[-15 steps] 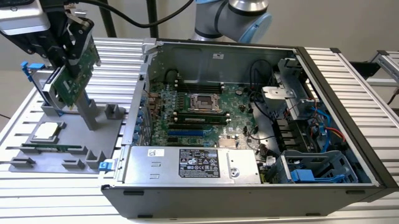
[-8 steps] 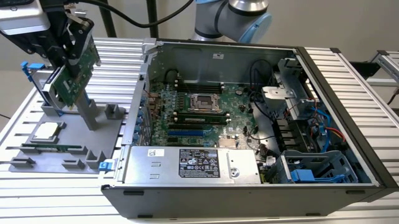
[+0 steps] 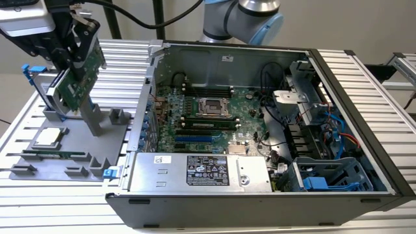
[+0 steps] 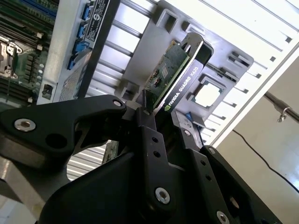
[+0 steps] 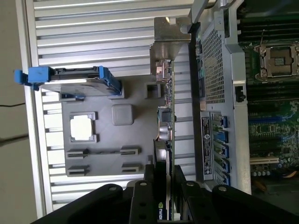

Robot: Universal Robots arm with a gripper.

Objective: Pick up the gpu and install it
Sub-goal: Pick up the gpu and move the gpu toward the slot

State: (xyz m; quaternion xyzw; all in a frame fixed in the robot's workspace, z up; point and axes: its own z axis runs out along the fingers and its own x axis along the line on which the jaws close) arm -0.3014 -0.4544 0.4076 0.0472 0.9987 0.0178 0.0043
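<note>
One gpu point(image 3: 75, 90), a flat green circuit card with black shroud and silver end bracket, clamped in the black two-finger claw point(image 3: 73, 61), long axis lying roughly level across it, bracket end on the far side, over the grey holder tray point(image 3: 71, 141) at the ribbed metal worktop point(image 3: 52, 204) edge on the exterior view's left, with the open black computer case point(image 3: 195, 204) alongside toward that view's right.

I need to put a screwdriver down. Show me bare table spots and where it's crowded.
Bare table slats: near side of the gray tray, and beyond the case on the exterior view's right. Crowded: the tray, with hard drive, processor and the claw gripping the gpu above.
</note>
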